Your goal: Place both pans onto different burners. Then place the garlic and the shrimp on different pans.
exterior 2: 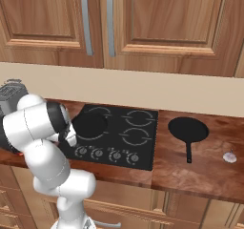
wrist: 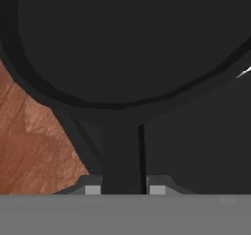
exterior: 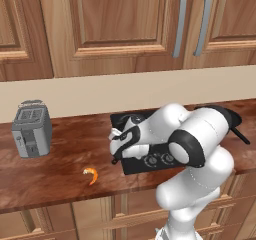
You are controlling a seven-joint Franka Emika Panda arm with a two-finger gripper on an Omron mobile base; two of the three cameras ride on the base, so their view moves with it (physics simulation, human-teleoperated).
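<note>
Two round matte black frying pans are in play: in the left base view the first pan [exterior: 131,120] is mostly hidden behind the white arm above the flat black glass cooktop [exterior: 137,166], and the second pan [exterior: 231,118] peeks out behind the arm's elbow on the reddish-brown wooden tabletop [exterior: 65,174], its thin handle pointing toward the front edge. The tiny curled orange shrimp [exterior: 91,175] lies alone on the tabletop left of the cooktop, well apart from both pans, and a grey metal toaster [exterior: 31,129] stands farther left by the wall. In the right base view the first pan [exterior 2: 89,124] sits over the near-left burner [exterior 2: 97,128] of the cooktop [exterior 2: 143,157], with the claw [exterior 2: 66,138] at its left edge where the handle runs; the second pan [exterior 2: 188,129] rests on the tabletop [exterior 2: 190,173] right of the cooktop, on no burner, and a small pale garlic bulb [exterior 2: 229,157] lies near it to the right. In the hand view the claw [wrist: 124,189] has its two fingertips [wrist: 92,187] set closely either side of the first pan's handle [wrist: 122,153], gripping it, the pan's bowl [wrist: 122,38] lying beyond, with tabletop wood [wrist: 34,141] at the left.
</note>
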